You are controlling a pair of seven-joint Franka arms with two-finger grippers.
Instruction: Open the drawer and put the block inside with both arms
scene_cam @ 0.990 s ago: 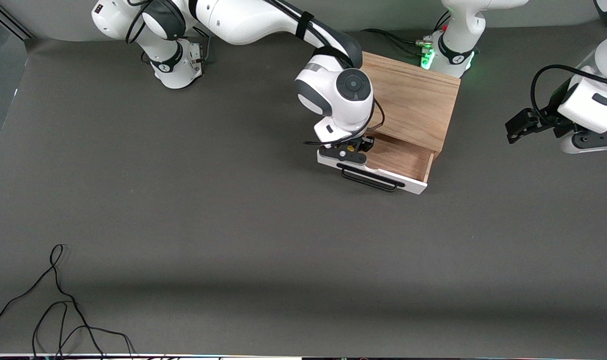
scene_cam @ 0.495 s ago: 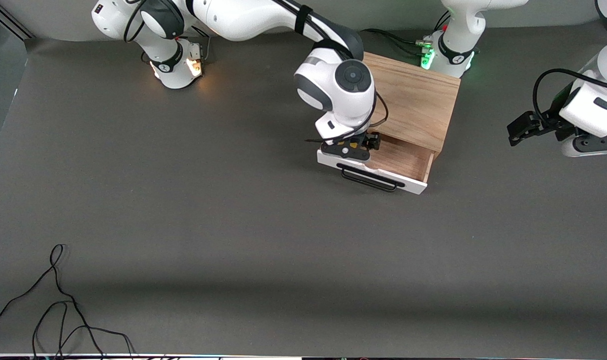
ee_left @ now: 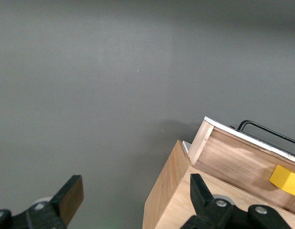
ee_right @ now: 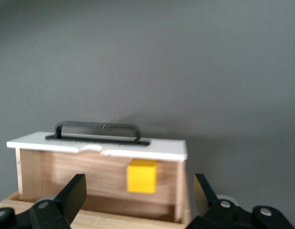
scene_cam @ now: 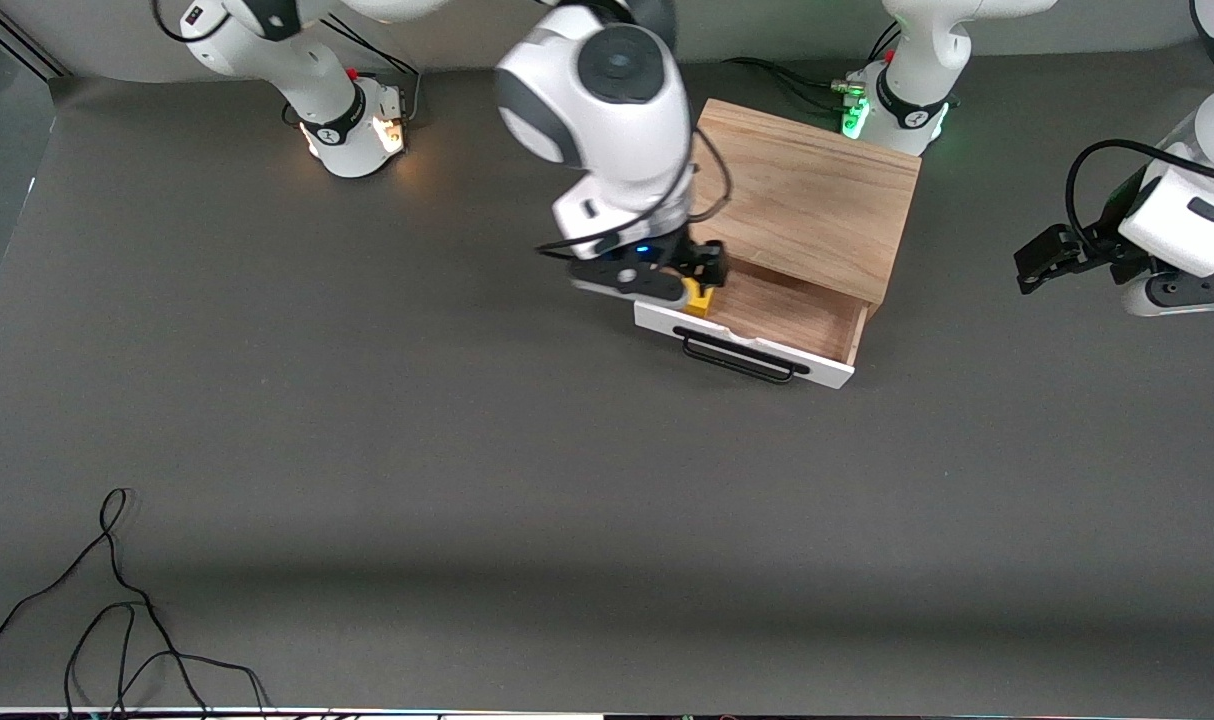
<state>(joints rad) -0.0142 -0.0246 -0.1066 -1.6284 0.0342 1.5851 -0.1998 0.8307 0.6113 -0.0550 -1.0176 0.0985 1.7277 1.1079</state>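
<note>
Block (scene_cam: 698,298), small and yellow, lies inside the open drawer (scene_cam: 802,318), on its wood floor right against the white front panel, at the end toward the right arm's side of the table. The right wrist view shows it sitting flat, free of any finger, with the black bar handle (scene_cam: 738,359) just past the panel. The drawer stands pulled out of the light-wood box (scene_cam: 807,200), toward the front camera.

The right gripper (scene_cam: 679,270) hangs over that end of the drawer, above the block, its jaws spread wide and holding nothing. The left gripper (scene_cam: 1052,252) hangs over bare table toward the left arm's end, well apart from the box, jaws likewise wide and empty; that arm waits.

By the look of things the placing is done and the step in hand is getting the right arm clear. Doing that well means lifting straight up until the fingertips are above the drawer's panel and side wall, and only then swinging away, so nothing clips the block or nudges the drawer. Jaws are best left spread while rising, so that neither pad drags the cube along. The task does not ask for the drawer to be shut again.
</note>
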